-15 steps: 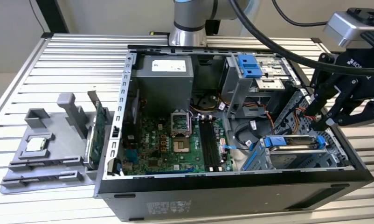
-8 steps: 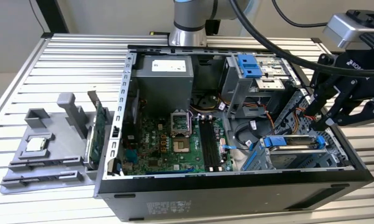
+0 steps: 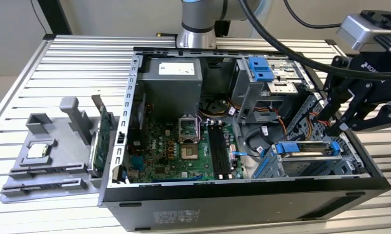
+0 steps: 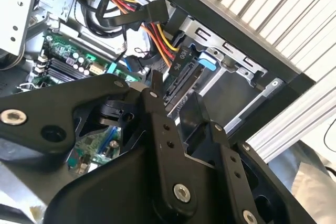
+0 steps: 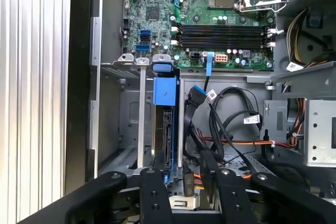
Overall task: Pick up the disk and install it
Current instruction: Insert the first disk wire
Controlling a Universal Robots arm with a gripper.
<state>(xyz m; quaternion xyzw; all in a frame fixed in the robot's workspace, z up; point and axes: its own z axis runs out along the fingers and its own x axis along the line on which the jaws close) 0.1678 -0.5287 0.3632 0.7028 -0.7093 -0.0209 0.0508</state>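
Note:
The disk (image 3: 306,149) sits in the lower drive cage at the front corner of the open computer case, on the exterior view's right. It is silver-grey with blue rails at both ends. In the first wrist view the disk (image 5: 167,129) stands edge-on in its slot under a blue latch (image 5: 164,93). My gripper (image 3: 337,119) hangs just above and behind the cage, open and holding nothing. Its black fingers (image 5: 153,190) straddle the cable plugs at the drive's rear. In the second wrist view the gripper (image 4: 173,90) is over a black connector beside a blue tab (image 4: 207,62).
The motherboard (image 3: 182,146) with an open processor socket (image 3: 189,127) fills the case floor. A power supply (image 3: 172,73) and an upper cage with a blue carrier (image 3: 261,68) stand at the back. Orange and black cables (image 5: 231,129) lie beside the cage. A grey fixture (image 3: 49,165) holds a chip (image 3: 39,151).

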